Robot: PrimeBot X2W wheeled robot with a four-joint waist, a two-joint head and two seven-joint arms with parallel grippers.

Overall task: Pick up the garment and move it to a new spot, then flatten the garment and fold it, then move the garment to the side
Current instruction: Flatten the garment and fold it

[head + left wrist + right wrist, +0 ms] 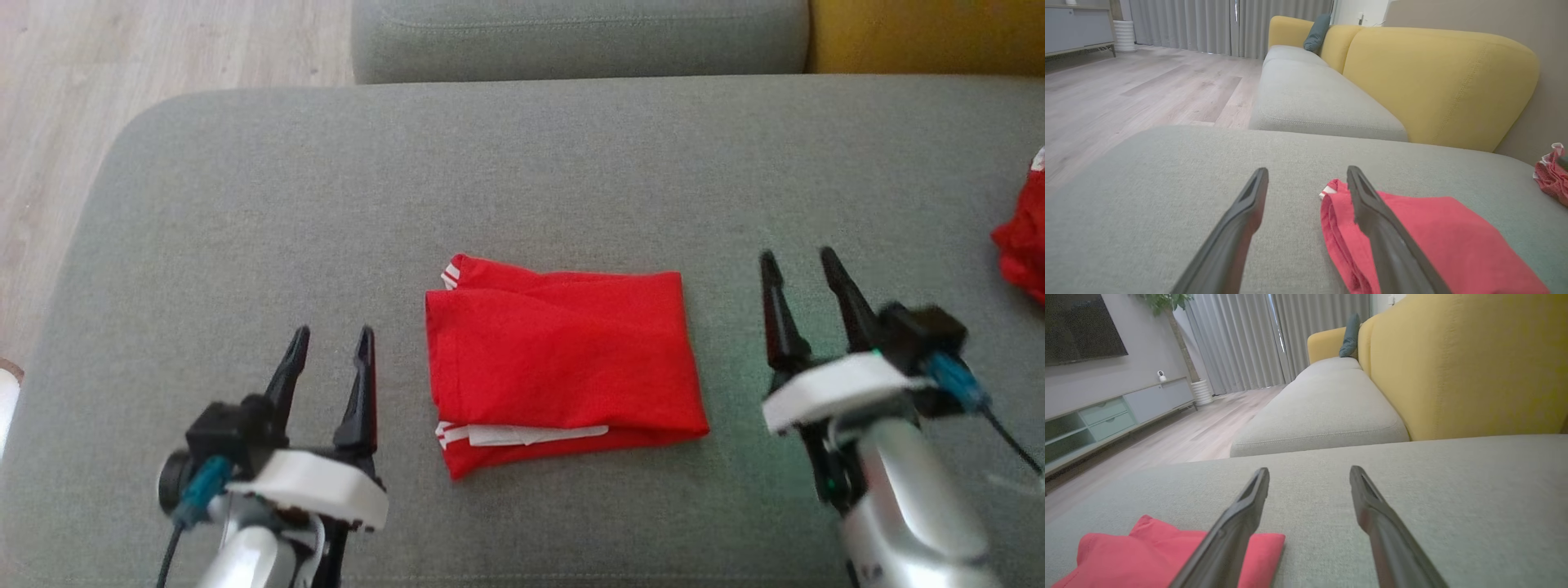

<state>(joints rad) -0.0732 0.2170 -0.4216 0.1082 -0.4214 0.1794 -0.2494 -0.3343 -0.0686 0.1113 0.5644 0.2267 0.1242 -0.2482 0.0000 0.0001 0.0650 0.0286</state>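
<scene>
Wall television (pixel 1081 328) looms beyond garment (pixel 1126 555) in right wrist view.

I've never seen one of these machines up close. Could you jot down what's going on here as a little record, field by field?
surface: grey sofa cushion
item: red garment, folded into a rough rectangle, lying flat between the two grippers
left gripper: open, holding nothing, beside the item's left edge
right gripper: open, holding nothing, apart from the item's right edge
also there: crumpled red cloth at the cushion's right edge
stage: fold looks done; move to the side not yet made
</scene>
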